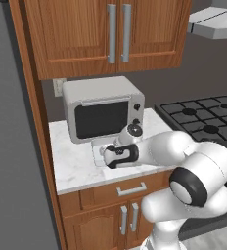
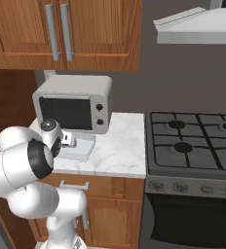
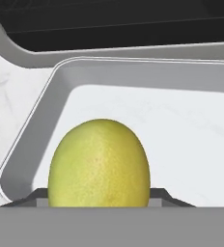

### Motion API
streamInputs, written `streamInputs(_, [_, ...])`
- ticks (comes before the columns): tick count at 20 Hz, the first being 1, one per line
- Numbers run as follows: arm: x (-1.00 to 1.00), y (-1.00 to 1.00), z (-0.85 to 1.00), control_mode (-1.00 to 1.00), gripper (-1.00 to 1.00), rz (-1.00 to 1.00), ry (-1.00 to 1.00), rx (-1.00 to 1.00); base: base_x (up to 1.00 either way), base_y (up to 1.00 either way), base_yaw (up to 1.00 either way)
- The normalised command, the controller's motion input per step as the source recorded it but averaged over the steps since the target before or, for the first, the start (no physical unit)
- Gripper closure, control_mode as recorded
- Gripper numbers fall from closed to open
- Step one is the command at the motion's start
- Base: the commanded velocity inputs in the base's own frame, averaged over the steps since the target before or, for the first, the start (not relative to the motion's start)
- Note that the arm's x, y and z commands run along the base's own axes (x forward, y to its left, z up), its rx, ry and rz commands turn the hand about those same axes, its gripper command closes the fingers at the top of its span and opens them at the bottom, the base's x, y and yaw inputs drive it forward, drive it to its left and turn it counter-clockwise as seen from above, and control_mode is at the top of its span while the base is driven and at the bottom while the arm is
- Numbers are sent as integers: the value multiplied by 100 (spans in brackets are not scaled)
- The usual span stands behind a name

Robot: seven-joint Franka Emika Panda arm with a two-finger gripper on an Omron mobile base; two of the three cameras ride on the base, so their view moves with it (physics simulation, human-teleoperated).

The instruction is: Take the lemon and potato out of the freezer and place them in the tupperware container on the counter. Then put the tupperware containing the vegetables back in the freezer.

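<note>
A yellow-green lemon (image 3: 99, 164) sits between my gripper's (image 3: 100, 201) dark fingertips (image 3: 35, 198), which are shut on it. Right under the lemon lies the pale tupperware container (image 3: 46, 111), and I see nothing inside it on its white floor. From the base, my gripper (image 1: 108, 157) hovers over the tupperware container (image 1: 97, 152) on the marble counter (image 1: 74, 168), just in front of the microwave. In the right base view my hand (image 2: 67, 140) covers the left end of the container (image 2: 84, 148). The potato and the freezer are out of view.
A grey microwave (image 1: 103, 113) stands close behind the container, its lower front edge (image 3: 114, 50) just beyond the container rim. A black gas stove (image 2: 193, 141) lies to the right. Wooden wall cabinets (image 1: 110, 31) hang above, and a tall wooden side panel (image 1: 34, 122) borders the counter's left.
</note>
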Motion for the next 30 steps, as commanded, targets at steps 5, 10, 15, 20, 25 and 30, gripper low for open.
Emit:
streamInputs(5, [15, 19, -9, -100, -100, 0, 0, 0, 0, 0, 0])
streamInputs(10, [4, 0, 0, -100, -100, 0, 0, 0, 0, 0, 0])
streamInputs(15, [0, 0, 3, -100, -100, 0, 0, 0, 0, 0, 0])
streamInputs(20, [-44, -15, 60, -100, -100, 0, -16, 5, 0, 0, 0])
streamInputs(25, [-96, -30, 100, -100, -100, 0, -25, 14, 0, 0, 0])
streamInputs(30, [-79, -26, 100, -100, -100, 0, -11, 16, 0, 0, 0])
